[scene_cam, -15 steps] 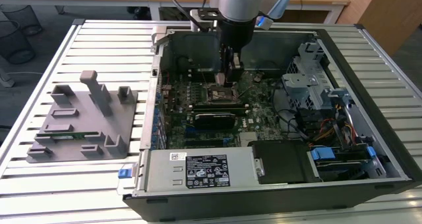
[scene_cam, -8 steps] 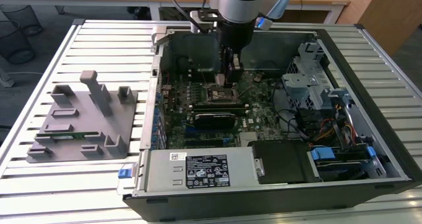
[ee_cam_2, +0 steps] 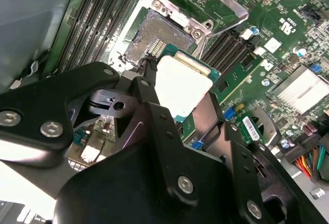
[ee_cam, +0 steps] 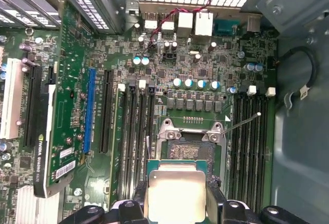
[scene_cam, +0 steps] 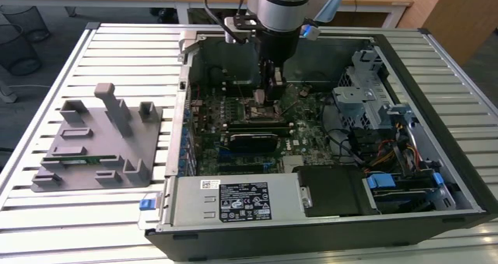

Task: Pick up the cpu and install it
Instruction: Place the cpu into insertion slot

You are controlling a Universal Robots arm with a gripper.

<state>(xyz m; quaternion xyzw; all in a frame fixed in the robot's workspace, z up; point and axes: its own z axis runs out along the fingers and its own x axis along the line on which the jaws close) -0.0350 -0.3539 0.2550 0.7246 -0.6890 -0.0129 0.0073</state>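
Note:
The cpu (ee_cam_2: 185, 82), a flat square chip with a shiny silver top and a thin greenish edge, hangs between the black fingers (ee_cam_2: 148, 88) of my gripper (ee_cam_2: 180, 94). The gripper is shut on two opposite edges of the chip. In the first wrist view the cpu (ee_cam: 177, 189) hovers just off the open motherboard socket (ee_cam: 189, 149), not seated in it. The socket's contact field (ee_cam_2: 154, 38) lies bare, and its metal load frame (ee_cam_2: 222, 2) is swung open. In the exterior view my gripper (scene_cam: 269, 98) reaches down into the open computer case over the socket (scene_cam: 262, 108).
Memory slots (ee_cam: 252, 131) flank the socket on both sides, and a graphics card (ee_cam: 38, 136) stands farther off. A power supply (scene_cam: 233, 200) and a drive cage (scene_cam: 374, 95) crowd the case. On the exterior view's left, a grey fixture (scene_cam: 97, 141) holds a green memory stick (scene_cam: 81, 158).

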